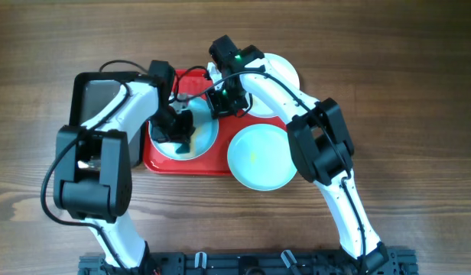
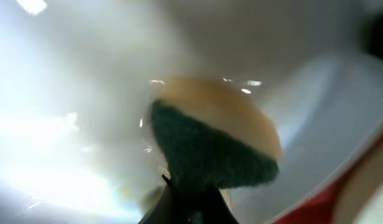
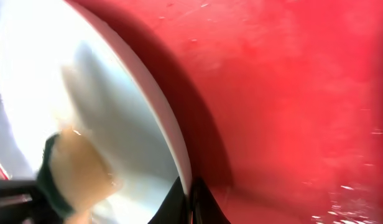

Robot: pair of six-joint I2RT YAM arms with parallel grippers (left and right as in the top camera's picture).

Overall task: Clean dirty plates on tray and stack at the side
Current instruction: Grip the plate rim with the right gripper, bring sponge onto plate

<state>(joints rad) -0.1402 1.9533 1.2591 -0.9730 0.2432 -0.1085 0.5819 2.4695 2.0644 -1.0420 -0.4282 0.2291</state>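
Centre frame, the left gripper [image 2: 185, 202] clamped a green-backed sponge [image 2: 210, 149] against a pale turquoise round plate [image 1: 206, 137]. The right gripper [image 3: 190, 202] pinched its rim over the red plastic tray [image 3: 291, 93].

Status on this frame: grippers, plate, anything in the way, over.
Left gripper shut on sponge, pressed onto blue plate on tray. Right gripper pinches that plate's rim. Nothing in the way.

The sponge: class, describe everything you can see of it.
The sponge has two layers: a dark green scouring pad and tan-yellow foam, which looks soft. The left tool grips it from below in the wrist view, bowing it into a dome. It looks pressed against the inside of the turquoise plate lying on the red tray.
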